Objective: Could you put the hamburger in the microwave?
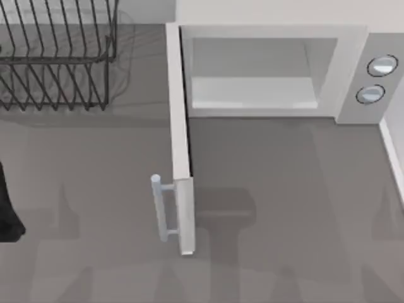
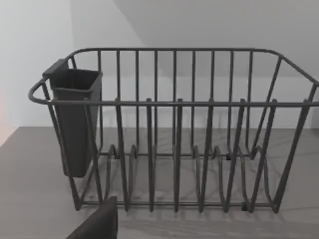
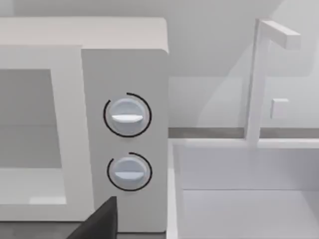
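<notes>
Top view, left to right: black wire dish rack [image 1: 57,57] at the far left; large white box microwave [image 1: 271,69], its hinged white door [image 1: 180,151] swung open toward the front, pale cavity empty; no hamburger is visible, so its direction from either gripper, and both grippers' finger state, cannot be told.

The dish rack [image 1: 57,57] at the table's far left corner is cut off by the top view's top and left edges. The microwave [image 1: 353,76] runs off the right edge. A dark shape [image 1: 7,208] at the left edge is too cut off to tell.
</notes>
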Controlling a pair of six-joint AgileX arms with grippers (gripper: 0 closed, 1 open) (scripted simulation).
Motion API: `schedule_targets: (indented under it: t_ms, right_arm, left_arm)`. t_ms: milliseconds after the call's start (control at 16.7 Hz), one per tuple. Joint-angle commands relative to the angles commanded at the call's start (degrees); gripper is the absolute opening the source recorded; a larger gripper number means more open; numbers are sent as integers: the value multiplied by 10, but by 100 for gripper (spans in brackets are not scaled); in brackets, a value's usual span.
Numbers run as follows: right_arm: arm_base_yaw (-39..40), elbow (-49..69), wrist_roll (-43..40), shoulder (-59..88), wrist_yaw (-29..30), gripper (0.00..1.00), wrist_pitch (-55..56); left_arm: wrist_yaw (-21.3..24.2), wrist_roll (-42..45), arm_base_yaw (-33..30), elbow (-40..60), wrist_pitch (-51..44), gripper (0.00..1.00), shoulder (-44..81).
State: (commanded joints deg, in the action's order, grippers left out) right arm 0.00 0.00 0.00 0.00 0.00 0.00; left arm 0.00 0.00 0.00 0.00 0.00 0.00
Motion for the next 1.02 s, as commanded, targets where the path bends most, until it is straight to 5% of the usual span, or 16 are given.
schedule_targets:
  t_ms: [360,1020]
  right_arm:
    - [3,41,-53,62,0,100,-54]
    - [19,303,-393,554,2,100,-401]
  left_arm:
    - [0,0,0,0,0,100,0]
    - [0,0,0,0,0,100,0]
